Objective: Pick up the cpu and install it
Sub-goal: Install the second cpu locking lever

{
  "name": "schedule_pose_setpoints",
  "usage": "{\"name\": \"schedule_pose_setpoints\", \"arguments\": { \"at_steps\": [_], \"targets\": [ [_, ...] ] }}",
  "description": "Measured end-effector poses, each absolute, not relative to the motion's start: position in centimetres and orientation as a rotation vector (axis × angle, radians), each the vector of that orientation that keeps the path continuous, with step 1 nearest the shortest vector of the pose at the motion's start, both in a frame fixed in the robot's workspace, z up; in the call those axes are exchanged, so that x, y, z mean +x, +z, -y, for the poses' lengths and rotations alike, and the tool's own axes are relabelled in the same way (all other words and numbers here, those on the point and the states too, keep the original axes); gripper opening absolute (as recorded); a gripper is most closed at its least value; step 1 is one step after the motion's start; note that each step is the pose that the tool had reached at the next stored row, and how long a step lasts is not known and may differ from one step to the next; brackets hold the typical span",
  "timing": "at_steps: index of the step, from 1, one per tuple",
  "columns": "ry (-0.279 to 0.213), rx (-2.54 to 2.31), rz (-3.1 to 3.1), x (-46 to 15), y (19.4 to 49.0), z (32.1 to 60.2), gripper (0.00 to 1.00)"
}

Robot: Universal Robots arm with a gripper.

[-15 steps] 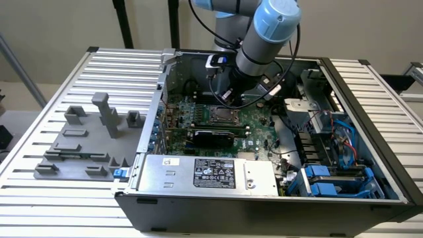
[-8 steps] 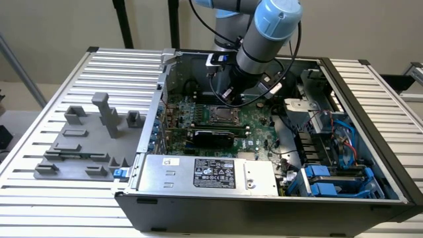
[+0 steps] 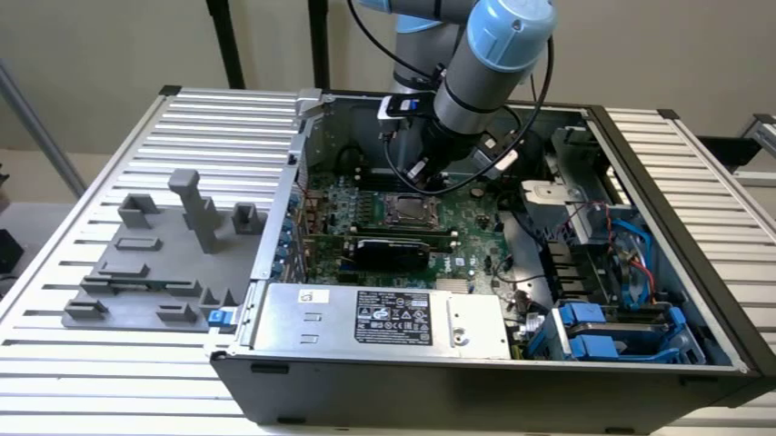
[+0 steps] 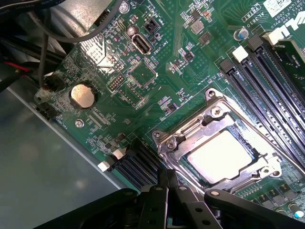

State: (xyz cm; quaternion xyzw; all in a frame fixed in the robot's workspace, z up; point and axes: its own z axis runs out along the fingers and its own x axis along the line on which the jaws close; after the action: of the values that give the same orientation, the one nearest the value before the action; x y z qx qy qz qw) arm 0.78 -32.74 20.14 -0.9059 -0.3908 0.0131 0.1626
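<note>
Gripper (image 4: 167,183), fingers pressed together and empty, at twelve o'clock of the socket frame (image 4: 167,142), where the cpu (image 4: 221,155) sits; an unseated chip risks bent pins.

Robotics lab/workshop: open PC case (image 3: 485,363) w/ motherboard (image 3: 401,227) on slatted aluminium counter (image 3: 122,363), grey fixture blocks (image 3: 158,263) alongside, robot arm (image 3: 485,64) overhead.

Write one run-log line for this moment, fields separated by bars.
hand: shut, holding nothing, above motherboard | small square silver cpu: seated in metal socket frame | green motherboard: inside open computer case
</note>
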Motion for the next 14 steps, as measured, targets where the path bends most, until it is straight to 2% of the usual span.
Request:
{"name": "schedule_pose_setpoints", "arguments": {
  "at_steps": [8, 14],
  "targets": [
    [0.037, -2.585, 1.115, 0.8, 20.2, 32.8, 0.11],
    [0.037, -2.584, 1.115, 0.8, 21.1, 34.1, 0.11]
  ]
}}
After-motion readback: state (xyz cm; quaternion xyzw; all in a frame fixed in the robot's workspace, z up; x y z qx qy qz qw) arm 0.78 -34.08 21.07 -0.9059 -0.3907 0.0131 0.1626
